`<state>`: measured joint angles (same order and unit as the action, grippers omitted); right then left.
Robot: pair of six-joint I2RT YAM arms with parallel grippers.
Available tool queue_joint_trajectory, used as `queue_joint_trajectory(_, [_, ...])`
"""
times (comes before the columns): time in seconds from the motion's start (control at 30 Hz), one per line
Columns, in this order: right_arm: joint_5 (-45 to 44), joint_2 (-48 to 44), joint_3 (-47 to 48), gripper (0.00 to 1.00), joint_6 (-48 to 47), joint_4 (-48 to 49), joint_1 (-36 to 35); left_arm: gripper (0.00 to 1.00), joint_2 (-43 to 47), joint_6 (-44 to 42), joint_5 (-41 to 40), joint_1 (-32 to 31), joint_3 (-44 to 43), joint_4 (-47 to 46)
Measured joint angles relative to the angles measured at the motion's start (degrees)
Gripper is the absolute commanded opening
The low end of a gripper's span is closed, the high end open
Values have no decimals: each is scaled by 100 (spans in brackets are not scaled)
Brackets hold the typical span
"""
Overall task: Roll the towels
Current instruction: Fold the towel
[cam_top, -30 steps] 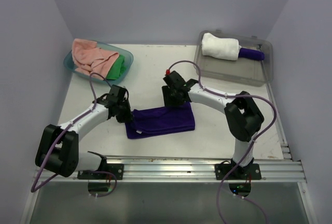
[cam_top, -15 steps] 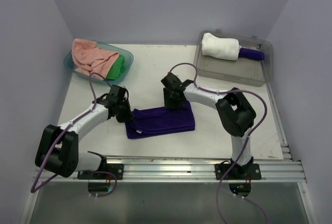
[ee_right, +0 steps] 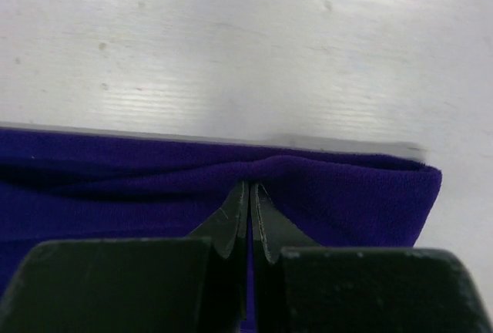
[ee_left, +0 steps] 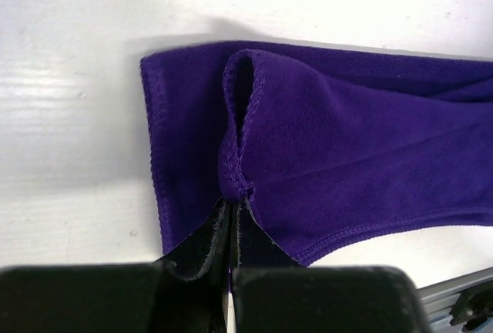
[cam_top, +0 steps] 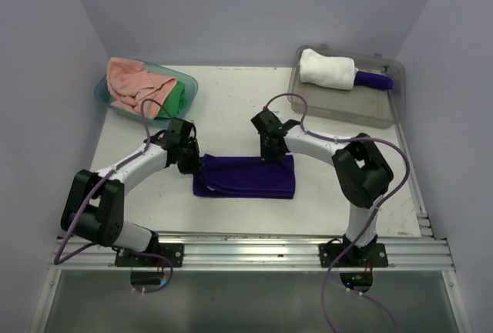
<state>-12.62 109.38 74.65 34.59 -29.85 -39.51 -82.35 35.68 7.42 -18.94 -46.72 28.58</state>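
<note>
A folded purple towel lies flat in the middle of the table. My left gripper is shut on the towel's left end, pinching a looped hem of the purple towel at its fingertips. Left of the far right corner, my right gripper is shut on the folded edge of the purple towel, which bulges up just ahead of its fingertips. Pink and green towels lie piled in a teal bin at the back left.
A clear plastic bin at the back right holds a rolled white towel and a rolled purple one. A metal rail runs along the table's near edge. Lilac walls close in the left, back and right sides.
The right gripper has closed on the towel's far edge. Both grippers shifted right, the left one also away from the bases, and the towel now lies straighter and further right.
</note>
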Motion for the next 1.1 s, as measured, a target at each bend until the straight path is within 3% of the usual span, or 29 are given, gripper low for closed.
queue_joint_trajectory(0.23, [-31,-1246,-949,0,127,-22,251,0,-509,-286,302,-109,-498,-168])
queue_joint_trajectory(0.27, [-31,-1368,-964,4,133,-33,249,0,-546,-339,310,-109,-544,-168])
queue_joint_trajectory(0.33, [-33,-1499,-964,26,157,-31,240,0,-584,-398,315,-107,-612,-168])
queue_joint_trajectory(0.47, [-42,-1513,-964,53,131,-92,240,0,-581,-481,328,-107,-664,-118])
queue_joint_trajectory(0.5, [-42,-1508,-962,55,114,-122,243,0,-568,-485,332,-107,-678,-81])
queue_joint_trajectory(0.83, [33,-1482,-487,67,-378,-365,415,0,470,-472,133,-96,-901,229])
queue_joint_trajectory(0.97, [422,-1443,-597,67,-522,-262,719,0,260,-435,20,-52,-584,83])
queue_joint_trajectory(1.1, [988,-1467,-1355,67,-498,61,1126,0,-142,-369,-50,4,-214,72])
